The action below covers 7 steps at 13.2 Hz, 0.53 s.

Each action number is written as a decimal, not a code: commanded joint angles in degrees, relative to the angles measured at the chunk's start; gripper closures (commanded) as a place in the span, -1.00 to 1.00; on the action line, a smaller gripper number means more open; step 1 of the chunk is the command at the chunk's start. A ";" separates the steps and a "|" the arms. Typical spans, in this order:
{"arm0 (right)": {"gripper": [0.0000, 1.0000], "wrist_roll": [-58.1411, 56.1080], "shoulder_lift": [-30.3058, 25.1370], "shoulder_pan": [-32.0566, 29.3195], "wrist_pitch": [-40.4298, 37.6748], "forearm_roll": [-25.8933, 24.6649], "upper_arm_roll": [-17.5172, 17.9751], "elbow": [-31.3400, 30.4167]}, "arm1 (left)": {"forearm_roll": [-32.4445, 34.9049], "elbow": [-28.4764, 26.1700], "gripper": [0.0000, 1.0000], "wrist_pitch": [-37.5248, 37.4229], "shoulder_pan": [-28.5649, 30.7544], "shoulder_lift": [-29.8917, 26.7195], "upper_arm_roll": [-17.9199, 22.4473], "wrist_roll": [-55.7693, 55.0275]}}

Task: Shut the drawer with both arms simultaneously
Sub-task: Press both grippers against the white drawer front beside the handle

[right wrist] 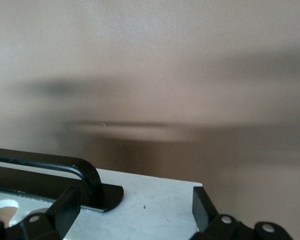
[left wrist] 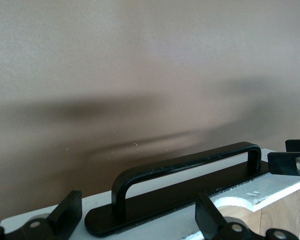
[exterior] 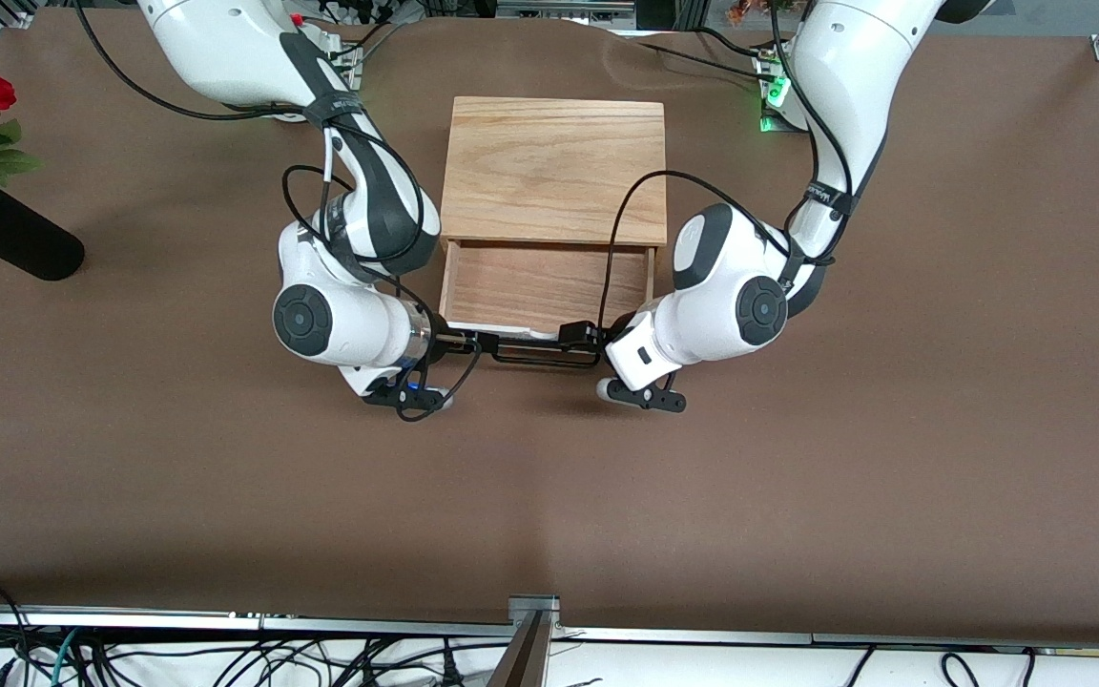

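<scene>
The drawer (exterior: 547, 284) is pulled out of the light-wood box (exterior: 554, 170) in the middle of the brown tabletop (exterior: 177, 477). Its white front panel (left wrist: 170, 222) faces the front camera. The long side of the panel, and of the thin black handle (exterior: 543, 353) on it, runs from one arm's end of the tabletop to the other.

Both arms are down at the panel now. The left claw (left wrist: 132, 212) is at the end of the panel toward the left arm's base, and the handle sits between its fingers (left wrist: 210, 217). The right claw (right wrist: 132, 210) is at the other end of the panel, and only the handle's end post is by it. Both claws are spread wide and hold nothing. I cannot tell if the fingers touch the panel.

The arms look set and ready to push. Next, I think both should press the panel toward the box together, at the same speed, so the drawer slides in straight and does not twist.
</scene>
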 commanded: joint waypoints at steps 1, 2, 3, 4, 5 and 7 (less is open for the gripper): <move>-1.00 0.44 -5.70 -0.01 -1.92 1.37 1.56 -9.35 | -0.97 -1.79 -1.00 -7.61 -1.63 -0.06 0.21 1.28; -1.00 0.71 -5.96 -0.01 -1.92 1.37 1.82 -9.97 | -0.97 -1.79 -1.00 -8.84 -1.63 -0.06 0.21 1.28; -1.00 0.80 -6.23 -0.01 -2.00 1.37 2.87 -10.59 | -0.97 -1.70 -1.00 -9.64 -1.55 -0.06 0.21 1.37; -1.00 0.88 -6.49 -0.01 -2.09 1.37 3.14 -10.59 | -0.97 -1.70 -1.00 -9.65 -1.63 -0.06 0.21 1.37; -1.00 0.80 -6.49 -0.01 -2.09 1.37 3.40 -10.33 | -0.97 -1.70 -1.00 -9.65 -1.63 -0.06 0.21 1.37; -1.00 0.53 -6.49 -0.01 -2.00 1.28 3.93 -10.15 | -0.97 -1.61 -1.00 -9.73 -1.55 -0.06 0.21 1.37</move>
